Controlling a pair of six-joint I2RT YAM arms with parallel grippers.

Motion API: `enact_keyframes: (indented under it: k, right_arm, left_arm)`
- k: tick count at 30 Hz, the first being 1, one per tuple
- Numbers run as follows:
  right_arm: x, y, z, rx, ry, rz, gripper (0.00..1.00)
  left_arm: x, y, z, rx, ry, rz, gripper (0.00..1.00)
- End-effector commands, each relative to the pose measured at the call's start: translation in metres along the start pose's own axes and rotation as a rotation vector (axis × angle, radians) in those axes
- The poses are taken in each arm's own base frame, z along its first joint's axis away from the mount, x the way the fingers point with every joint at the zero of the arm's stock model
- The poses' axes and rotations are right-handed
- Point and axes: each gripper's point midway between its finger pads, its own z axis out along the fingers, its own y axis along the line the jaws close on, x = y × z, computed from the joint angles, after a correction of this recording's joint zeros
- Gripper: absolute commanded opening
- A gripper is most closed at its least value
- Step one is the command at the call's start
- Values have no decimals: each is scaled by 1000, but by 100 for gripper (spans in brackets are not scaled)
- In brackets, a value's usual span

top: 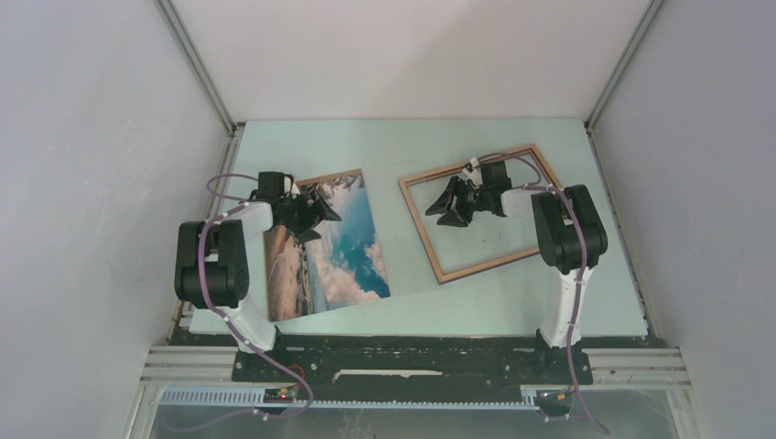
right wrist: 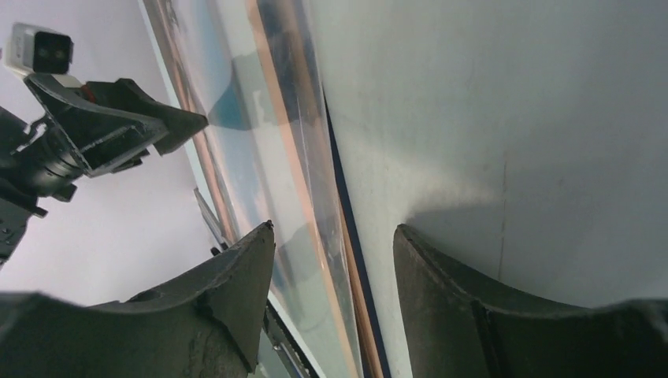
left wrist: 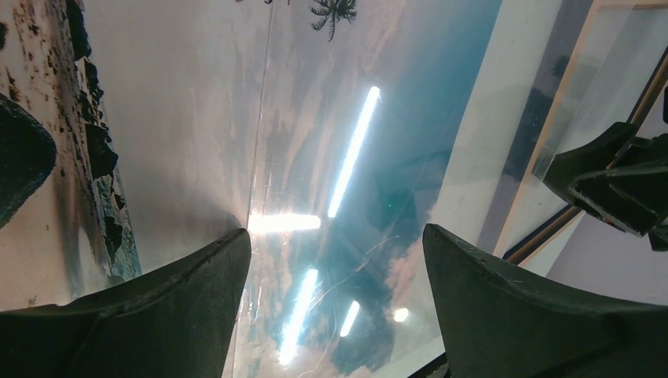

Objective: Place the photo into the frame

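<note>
Ops: photo status?

Me: Flat on the table, left side, picture up, right under my left pincer. Jaws spread wide, holding nothing.

Ops: Handling?

Me: Going by the glare on it, it's glossy, thin and light, probably bendy. It lies flush with the surface, so a pinch from above won't work. I'd work an edge or corner up first, then grip lightly just inside the rim. Squeeze hard and it creases.

Ops: And the frame?

Me: On the right, apart from the photo and skewed against it. Thin wooden rails, looks stiff, so take it by a rail. My right pincer hangs by its left rail, jaws partly apart, gripping nothing I can see. Can't tell if it touches.

Ops: Obstructions?

Me: Both pincers sit near each other on either side of the gap between photo and frame. That's the collision risk. Side walls hem in wide swings.
</note>
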Motion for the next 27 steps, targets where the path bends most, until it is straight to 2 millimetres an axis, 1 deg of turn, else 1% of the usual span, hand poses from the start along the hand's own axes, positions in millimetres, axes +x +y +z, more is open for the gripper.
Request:
enact_keyframes:
  k: [1, 2, 4, 6, 10, 11, 14, 15, 17, 21, 22, 24, 26, 27]
  right_arm:
    - [-18, 3, 7, -85, 17, -14, 63]
    - [-18, 8, 10, -125, 39, -14, 62]
    - [-18, 18, 13, -221, 76, -7, 58]
    - [-20, 24, 16, -272, 95, -8, 54]
    - [-29, 29, 21, -290, 103, -8, 48]
    - [-29, 31, 24, -299, 111, -6, 48]
    - [-24, 37, 36, -327, 157, -6, 42]
    - [-23, 39, 39, -331, 160, -7, 39]
    - [-23, 42, 40, -341, 163, -4, 30]
    - [-27, 58, 27, -340, 126, -39, 20]
    - [-28, 64, 22, -342, 119, -53, 16]
    - [-31, 72, 10, -323, 102, -57, 2]
    - [-31, 78, -6, -301, 76, -58, 0]
    - [-30, 81, -19, -289, 44, -60, 0]
  left_arm:
    - [1, 0, 3, -15, 26, 24, 90]
    - [1, 0, 3, -17, 27, 28, 90]
    - [1, -1, 3, -14, 34, 33, 90]
    - [2, -2, 4, -6, 41, 34, 90]
    - [1, -4, 5, 5, 45, 37, 90]
    - [2, -5, 5, 6, 47, 37, 90]
    - [2, -5, 4, 12, 46, 35, 90]
    - [2, -6, 5, 17, 48, 33, 90]
    - [2, -7, 5, 22, 46, 31, 90]
    - [-2, -14, -2, 44, 20, 46, 91]
    - [-3, -17, -4, 50, 11, 54, 92]
    - [-6, -21, -9, 60, -7, 64, 92]
    - [-10, -28, -16, 74, -34, 80, 93]
    - [-13, -32, -22, 84, -54, 92, 94]
